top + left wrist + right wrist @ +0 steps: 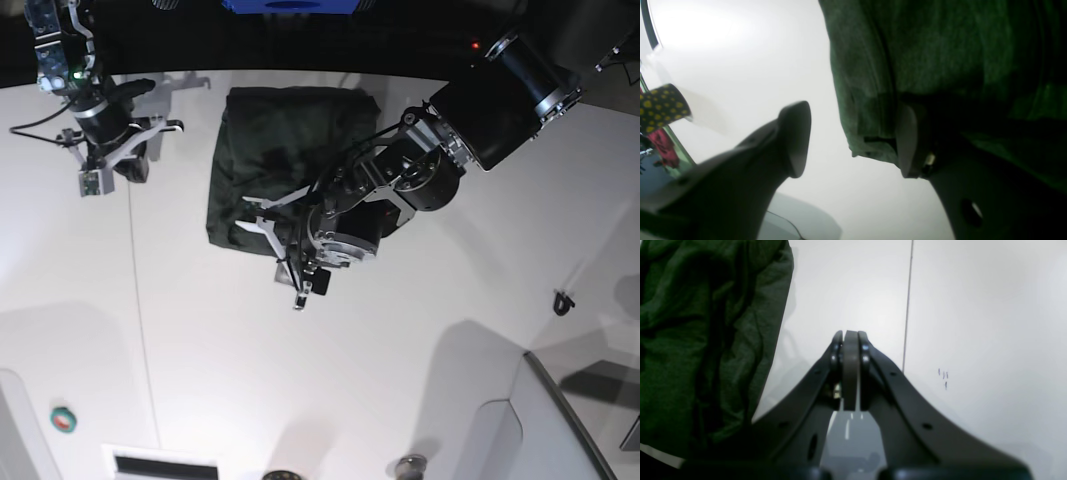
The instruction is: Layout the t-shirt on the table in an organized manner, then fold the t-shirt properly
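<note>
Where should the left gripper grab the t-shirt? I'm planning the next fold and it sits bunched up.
Probably the near hem corner of the t-shirt, approached from the bare table side. That layered edge lies on the table beside the open left gripper, one finger already against it, so closing there should pinch it.

My base camera looks straight down from high above, taking in the whole wide white bench (pixel 330 380), both my arms and the crumpled dark green fabric t-shirt (pixel 280 160). My left wrist camera sits low behind my left gripper (pixel 853 140), very close to the cloth, looking along its dark fingers. My right wrist camera peers forward past my right gripper (pixel 850 340), near the bench. All three views share the shirt and bench.
</note>
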You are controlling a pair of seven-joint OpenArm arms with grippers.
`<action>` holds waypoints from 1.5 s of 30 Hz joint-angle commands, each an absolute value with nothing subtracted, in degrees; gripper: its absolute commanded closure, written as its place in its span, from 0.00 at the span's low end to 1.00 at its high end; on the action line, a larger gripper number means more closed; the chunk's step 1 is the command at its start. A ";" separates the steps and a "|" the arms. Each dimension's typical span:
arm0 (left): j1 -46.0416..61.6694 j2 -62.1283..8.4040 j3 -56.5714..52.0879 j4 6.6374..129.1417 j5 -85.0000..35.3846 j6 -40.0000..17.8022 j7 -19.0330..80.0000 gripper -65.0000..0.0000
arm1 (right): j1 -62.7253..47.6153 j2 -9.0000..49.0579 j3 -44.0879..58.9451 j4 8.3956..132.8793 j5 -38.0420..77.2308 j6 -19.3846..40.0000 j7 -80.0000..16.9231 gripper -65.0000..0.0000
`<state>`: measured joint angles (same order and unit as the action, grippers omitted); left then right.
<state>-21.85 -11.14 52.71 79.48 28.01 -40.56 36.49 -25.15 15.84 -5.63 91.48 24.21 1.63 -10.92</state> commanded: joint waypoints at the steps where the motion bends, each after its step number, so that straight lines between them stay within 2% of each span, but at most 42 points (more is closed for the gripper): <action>1: -23.16 -11.03 52.09 80.40 28.00 -40.00 36.26 0.41 | -25.19 16.31 -5.41 92.62 24.48 1.89 -9.63 0.99; 11: -20.97 -9.98 52.00 77.58 27.56 -40.00 35.91 0.41 | -25.10 16.31 -5.58 92.70 24.48 1.89 -9.63 0.99; 16: -21.58 -10.15 51.74 81.36 19.47 -40.00 36.18 0.41 | -25.19 16.31 -5.58 92.70 24.48 1.89 -9.63 0.99; 23: -22.11 -10.15 47.08 82.77 19.12 -40.00 36.26 0.41 | -25.27 16.31 -5.41 92.70 24.48 1.89 -9.63 0.99; 28: -19.74 -12.26 43.38 89.54 19.12 -40.00 36.26 0.41 | -25.27 16.31 -5.23 92.70 24.48 1.89 -9.63 0.99; 33: -12.35 -14.90 31.87 98.15 19.03 -40.00 36.00 0.42 | -25.19 16.31 -5.23 92.70 24.48 1.98 -9.63 0.99; 34: -10.68 -15.25 28.44 99.12 19.03 -40.00 35.91 0.46 | -25.19 16.31 -5.23 92.70 24.48 1.98 -9.63 0.99; 36: -7.43 -15.60 21.85 101.14 19.03 -40.00 35.82 0.65 | -25.19 16.31 -5.23 92.70 24.48 1.98 -9.63 0.99; 37: -6.11 -15.60 18.95 102.29 19.03 -40.00 35.82 0.79 | -25.19 16.31 -5.23 92.70 24.48 1.98 -9.54 0.99; 38: -4.26 -15.60 15.78 103.60 19.03 -40.00 35.74 0.97 | -25.19 16.31 -5.23 92.70 24.48 1.98 -9.45 0.99; 39: -2.77 -15.60 12.62 105.01 18.95 -40.00 35.30 1.00 | -25.10 16.31 -5.14 92.88 24.48 1.98 -9.45 0.99; 45: 9.19 -15.60 -3.03 107.65 19.03 -40.00 22.81 1.00 | -26.86 16.84 -4.44 98.95 24.48 1.98 -9.45 0.99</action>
<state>9.69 -15.40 -2.92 106.54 19.64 -40.42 23.77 -26.24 16.21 -4.97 97.97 24.36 1.76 -10.61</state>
